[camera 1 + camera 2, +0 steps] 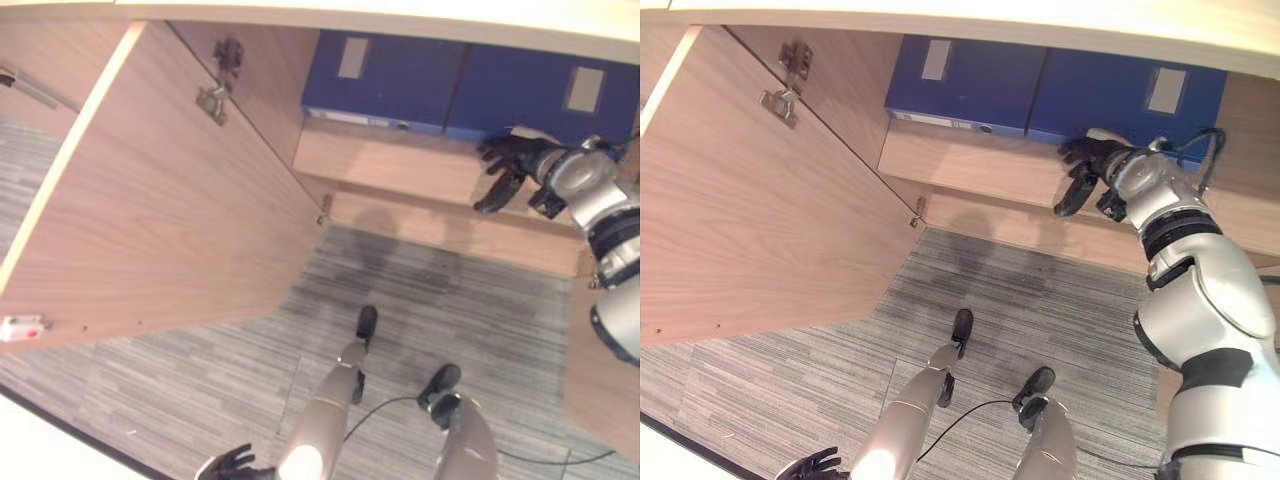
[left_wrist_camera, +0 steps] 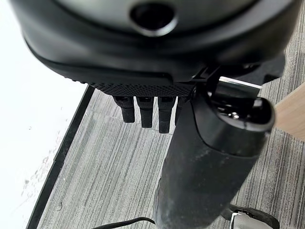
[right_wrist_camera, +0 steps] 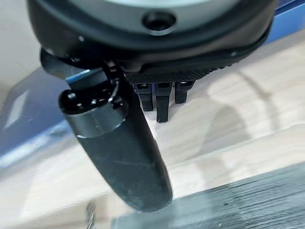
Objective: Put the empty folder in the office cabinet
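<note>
I'm looking down into the open cabinet (image 1: 400,165), its door (image 1: 160,200) swinging wide on my left. Two blue folders (image 1: 965,85) (image 1: 1130,95) are lying side by side on the shelf (image 1: 970,165), touching each other. My right hand (image 1: 1082,170) is hovering over the shelf just in front of the right-hand folder, fingers (image 3: 162,102) relaxed and loosely spread, holding nothing. My left hand (image 1: 232,465) is hanging low by my side above the grey carpet (image 1: 420,300), fingers (image 2: 145,112) relaxed and gripping nothing.
</note>
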You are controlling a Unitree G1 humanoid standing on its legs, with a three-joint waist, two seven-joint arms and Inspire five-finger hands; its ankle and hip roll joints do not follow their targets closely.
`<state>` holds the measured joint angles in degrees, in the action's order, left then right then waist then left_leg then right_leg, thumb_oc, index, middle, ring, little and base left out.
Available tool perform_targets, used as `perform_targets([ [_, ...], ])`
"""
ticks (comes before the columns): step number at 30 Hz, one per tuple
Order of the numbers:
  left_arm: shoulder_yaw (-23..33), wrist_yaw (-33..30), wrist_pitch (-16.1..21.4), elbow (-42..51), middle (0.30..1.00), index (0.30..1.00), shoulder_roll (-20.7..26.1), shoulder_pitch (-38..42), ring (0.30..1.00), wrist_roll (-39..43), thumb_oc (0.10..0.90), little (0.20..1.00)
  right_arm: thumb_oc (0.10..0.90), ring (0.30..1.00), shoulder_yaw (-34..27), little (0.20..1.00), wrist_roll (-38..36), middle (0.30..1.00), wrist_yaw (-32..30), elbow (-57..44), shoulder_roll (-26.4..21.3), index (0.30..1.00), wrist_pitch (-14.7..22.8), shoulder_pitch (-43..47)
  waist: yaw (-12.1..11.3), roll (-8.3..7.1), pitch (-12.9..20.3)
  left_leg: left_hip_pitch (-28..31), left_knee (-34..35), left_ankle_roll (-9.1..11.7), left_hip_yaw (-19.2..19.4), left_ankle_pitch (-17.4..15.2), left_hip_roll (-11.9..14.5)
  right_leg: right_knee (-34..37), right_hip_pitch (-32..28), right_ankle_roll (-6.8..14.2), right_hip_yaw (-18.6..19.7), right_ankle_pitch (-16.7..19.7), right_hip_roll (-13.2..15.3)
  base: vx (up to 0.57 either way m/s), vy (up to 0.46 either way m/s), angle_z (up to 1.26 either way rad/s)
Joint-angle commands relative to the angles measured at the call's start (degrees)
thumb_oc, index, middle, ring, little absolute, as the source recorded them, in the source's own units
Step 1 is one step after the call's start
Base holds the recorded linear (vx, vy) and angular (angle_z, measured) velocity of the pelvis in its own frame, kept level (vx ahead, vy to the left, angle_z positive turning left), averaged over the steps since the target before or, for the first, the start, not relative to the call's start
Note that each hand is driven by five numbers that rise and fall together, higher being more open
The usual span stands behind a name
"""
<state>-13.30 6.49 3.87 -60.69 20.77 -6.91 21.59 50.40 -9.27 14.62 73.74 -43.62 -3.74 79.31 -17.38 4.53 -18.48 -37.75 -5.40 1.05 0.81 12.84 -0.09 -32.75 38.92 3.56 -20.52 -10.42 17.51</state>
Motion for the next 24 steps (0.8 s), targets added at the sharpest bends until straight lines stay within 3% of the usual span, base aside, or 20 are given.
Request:
perform_targets([
  [1,-0.5,-2.6,-1.1,-7.5,0.9,0.9,1.9,0.1,0.9,-0.7,0.8,0.9,0.8,0.9,1.7,0.9,-2.6,0.9,-5.8,4.4,-5.8,0.9,-1.3,1.4,-0.3,-0.33,-2.7,2.6,-0.1,1.3,-1.0,-6.9,-0.6,10.6,-5.7,2.2,-5.7,6.9,-0.5,-0.04,-0.005,-0.04],
  [9,-1.2,-2.4,-1.4,-6.7,0.9,0.9,3.2,1.3,0.9,-1.1,0.8,0.9,0.8,0.9,-3.0,0.9,-1.1,0.9,-2.9,7.5,-1.3,0.9,-3.7,-6.2,-0.3,-1.31,-1.1,7.0,2.0,2.8,-1.6,-5.8,0.5,15.9,-12.5,2.2,-8.1,7.7,-2.6,-0.01,-0.073,-0.01],
  [15,-1.9,-1.0,-2.7,-8.2,0.9,0.9,3.0,3.0,0.9,-3.8,0.8,0.9,0.8,0.9,-8.6,0.9,0.7,0.9,-2.7,9.4,3.9,0.9,-4.3,-11.5,0.8,-2.66,1.4,14.4,3.5,5.0,-0.9,-5.4,2.4,25.9,-23.8,2.2,-9.5,9.0,-6.8,0.01,-0.083,0.07],
  [18,-1.8,-0.7,-3.0,-8.2,0.9,0.9,2.9,3.3,0.9,-4.3,0.8,0.9,0.8,0.9,-9.5,0.9,1.5,0.9,-2.5,9.8,5.7,0.9,-4.5,-12.3,1.1,-3.03,1.6,15.9,0.8,4.8,-0.6,-7.0,3.0,27.5,-26.4,1.8,-9.0,9.3,-7.6,-0.05,-0.013,-0.08],
  [19,-1.2,-0.6,-3.1,-7.8,0.9,0.9,2.4,4.0,0.9,-4.0,0.8,0.9,0.8,0.9,-9.9,0.9,2.3,0.9,-2.6,9.3,7.6,0.9,-4.2,-13.5,1.8,-3.69,1.3,17.9,-5.1,4.4,-0.4,-11.8,2.7,27.9,-27.7,1.3,-7.6,9.7,-7.2,-0.12,0.023,-0.22],
  [20,-1.0,-0.6,-3.1,-7.6,0.9,0.9,2.1,4.3,0.9,-4.2,0.8,0.9,0.8,0.9,-9.9,0.9,3.1,0.9,-2.6,8.7,8.7,0.9,-4.1,-13.9,1.9,-4.17,1.2,18.8,-8.4,4.4,-0.9,-14.1,2.2,28.4,-28.3,1.0,-7.0,9.9,-7.0,-0.12,0.025,-0.25],
  [24,-1.2,-0.7,-3.2,-8.4,0.9,0.9,0.0,4.8,0.9,-4.6,0.8,0.9,0.8,0.9,-9.2,0.9,6.5,0.9,-2.7,7.3,13.3,0.9,-3.7,-16.9,3.1,-4.86,2.6,23.3,-12.7,4.7,-3.5,-17.2,1.7,30.4,-30.2,1.1,-4.8,11.1,-7.9,-0.06,0.085,-0.31],
])
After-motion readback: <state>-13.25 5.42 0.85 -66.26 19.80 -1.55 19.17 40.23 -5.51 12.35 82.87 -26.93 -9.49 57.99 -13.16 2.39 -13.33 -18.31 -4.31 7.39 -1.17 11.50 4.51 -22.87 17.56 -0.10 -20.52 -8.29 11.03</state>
